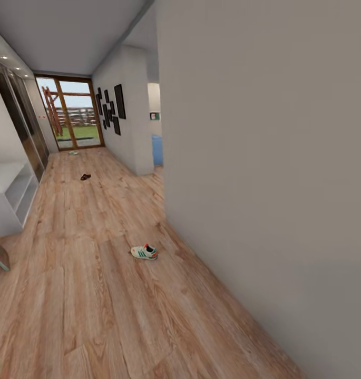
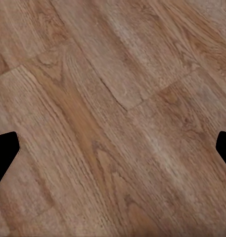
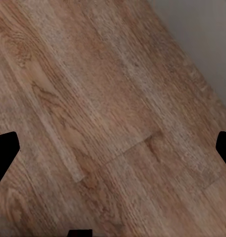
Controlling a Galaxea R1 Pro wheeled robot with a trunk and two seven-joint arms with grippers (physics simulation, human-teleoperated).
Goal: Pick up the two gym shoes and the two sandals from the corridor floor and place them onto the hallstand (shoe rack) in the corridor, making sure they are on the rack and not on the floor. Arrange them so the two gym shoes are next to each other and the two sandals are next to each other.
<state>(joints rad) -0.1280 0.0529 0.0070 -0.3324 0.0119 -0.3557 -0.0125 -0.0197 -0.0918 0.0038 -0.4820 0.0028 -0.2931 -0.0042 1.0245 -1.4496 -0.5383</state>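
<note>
Shoe [image 1: 144, 252] lies on the wood floor [image 1: 96, 295] mid-corridor near the grey wall [image 1: 264, 173]. Sandal [image 1: 85, 177] farther down; a second shoe [image 1: 72, 152] by the glass door [image 1: 72, 113], too small to make out. Rack [image 1: 9, 197] at left, cut off. Both wrist views: floor between dark fingertips [image 2: 4, 153], left hand [image 2: 113, 153] and right hand [image 3: 113, 153] spread wide, gripping nothing.

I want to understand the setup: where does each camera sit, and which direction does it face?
Head view: on the robot's head, looking down the corridor at the floor, a gym shoe, a sandal and the hallstand.
Left wrist view: near the left gripper, facing floor planks; dark jaws at both edges, wide apart.
Right wrist view: near the right gripper, facing planks and a grey wall.
Both wrist views share the wood floor.
</note>
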